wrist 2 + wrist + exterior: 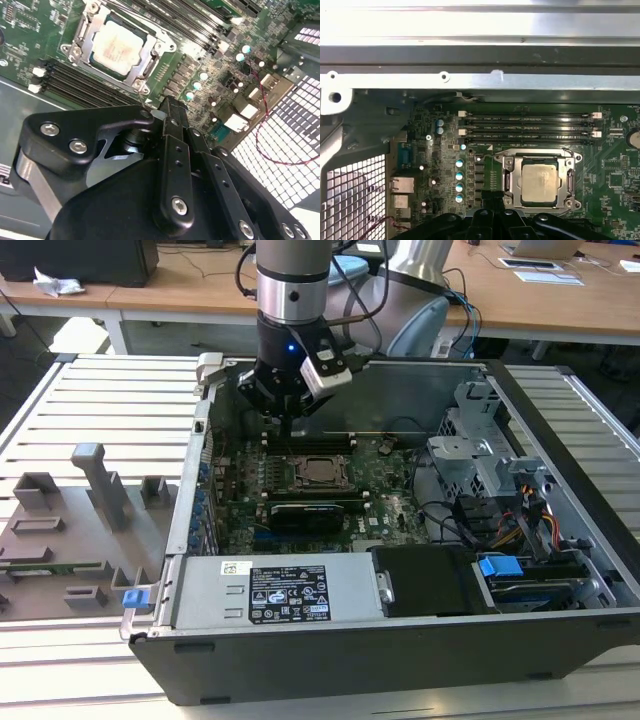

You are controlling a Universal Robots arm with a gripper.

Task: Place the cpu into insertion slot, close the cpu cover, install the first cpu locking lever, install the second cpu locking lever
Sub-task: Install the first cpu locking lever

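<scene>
Black pincer (290, 423) hovers above green board, fully shut; square silver-grey cpu (538, 183) sits under closed silver frame cover (509, 165), beside black memory slots (530, 127).

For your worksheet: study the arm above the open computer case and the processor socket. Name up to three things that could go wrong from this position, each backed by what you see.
1. The gripper hangs low inside the case, near its rear wall, so a sideways swing might strike metal.
2. The cpu sits framed by the cpu cover; pressing off-centre could stress the insertion slot.
3. The memory slots lie right beside the socket, so a descending gripper could clip them.
</scene>
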